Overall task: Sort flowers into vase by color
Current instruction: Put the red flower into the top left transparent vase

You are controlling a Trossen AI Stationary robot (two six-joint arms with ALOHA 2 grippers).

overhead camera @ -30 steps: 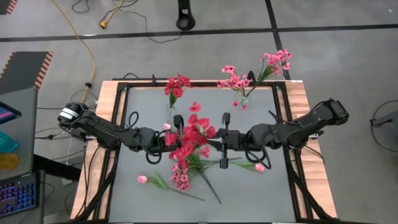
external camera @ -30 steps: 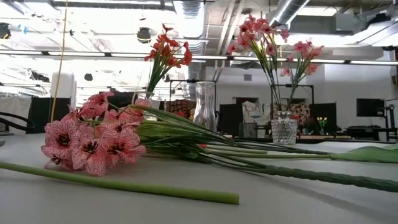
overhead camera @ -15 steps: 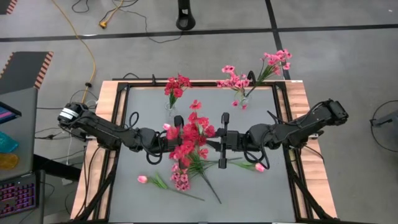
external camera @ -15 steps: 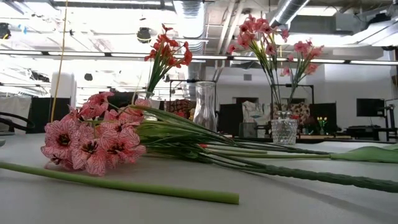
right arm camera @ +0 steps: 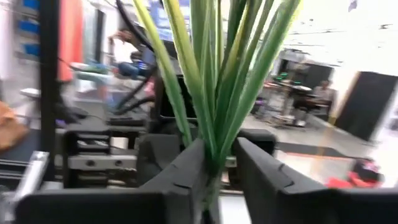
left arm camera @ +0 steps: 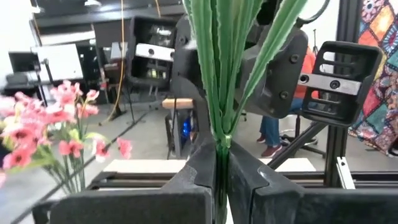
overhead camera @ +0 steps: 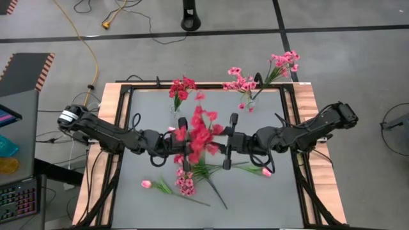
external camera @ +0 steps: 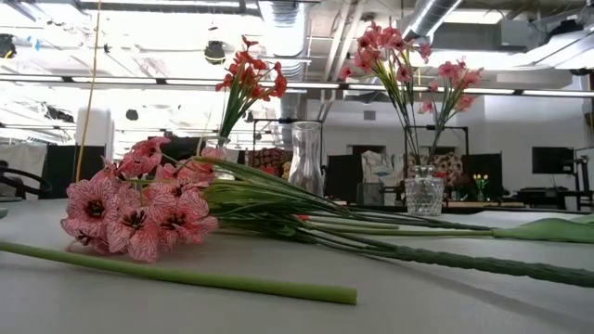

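Since 1.0 s ago, the red cluster (overhead camera: 199,131) has shifted in my grip over the desk's centre and now reads blurred and higher in the high view, closer to 12 o'clock. Both my arms meet there: my left jaws (overhead camera: 181,151) come in from 9 o'clock, my right jaws (overhead camera: 225,148) from 3 o'clock, and my left jaws pinch, while my right jaws open around, a bundle of green stems (left arm camera: 219,68) that stands upright between the fingers (left arm camera: 193,171), blades fanning up and away. So my left jaws hold the bunch while my right jaws let go, its long axis roughly vertical, blooms above my jaws. The red-flower vase (overhead camera: 175,110) stands at about 11 o'clock from the grip, near my left arm, with red sprigs already in it; the pink-flower vase (overhead camera: 250,102) sits toward 1 o'clock, nearer my right. I judge the next move turns on that: the stems must travel toward 11 o'clock, which suits the left arm, and my right jaws must finish letting go first. Left on the desk (overhead camera: 255,198) are a pink spray (overhead camera: 186,183) at 6 o'clock, a pale bud (overhead camera: 146,184) at 7 o'clock, and another bud (overhead camera: 266,172) at 4 o'clock.
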